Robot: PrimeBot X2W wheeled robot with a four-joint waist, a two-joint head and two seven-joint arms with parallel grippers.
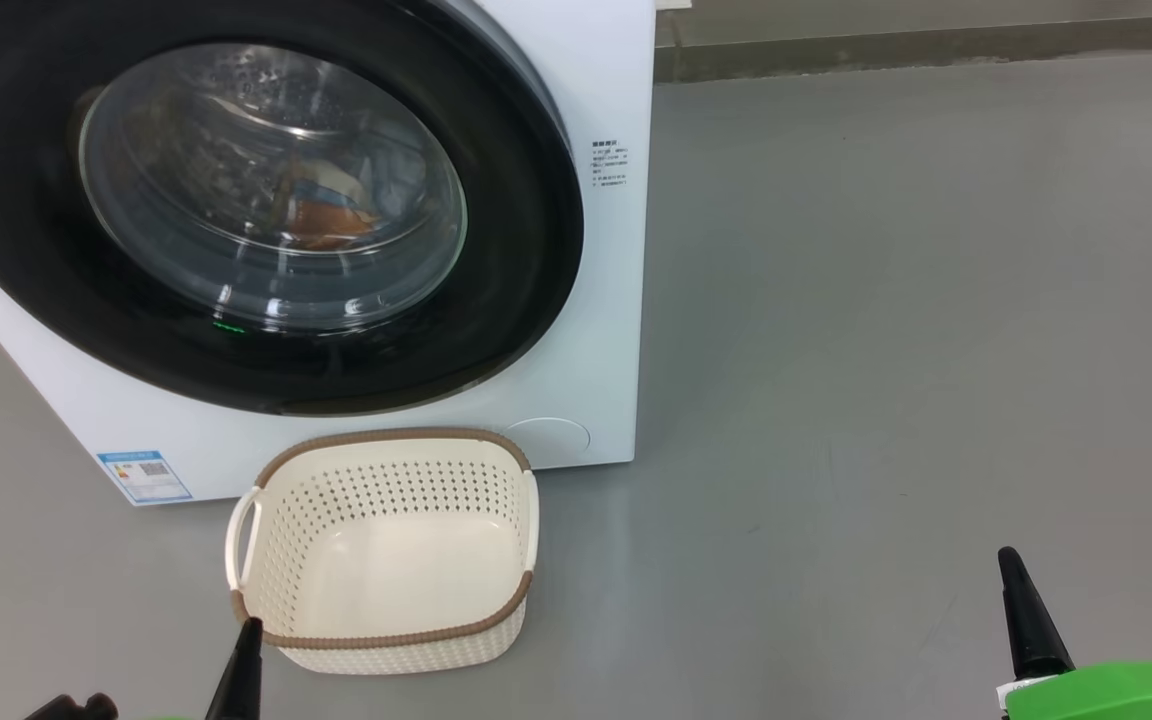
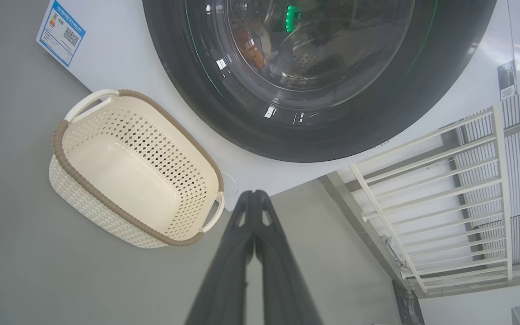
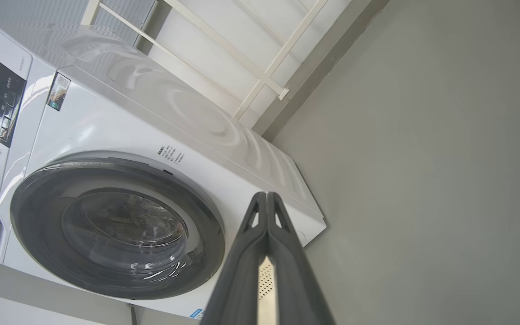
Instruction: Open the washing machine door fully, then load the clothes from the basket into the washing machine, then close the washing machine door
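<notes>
The left gripper [image 1: 250, 632] and the right gripper [image 1: 1010, 556] are both hanging pressed shut and holding nothing, low in front of the washing machine [image 1: 616, 90]. The clothes [image 1: 331, 220] are showing through the glass of the washing machine door [image 1: 536, 260], which is apparently sitting flush, while the basket [image 1: 391, 437] is standing empty just before it. You are likely confirming the closing step: check that the black rim is seating evenly all round, with both arms off the basket.

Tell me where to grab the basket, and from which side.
Probably its left handle: it stands off the basket wall as an open loop. Come from above on the left, where the shut left gripper is nearest.
</notes>
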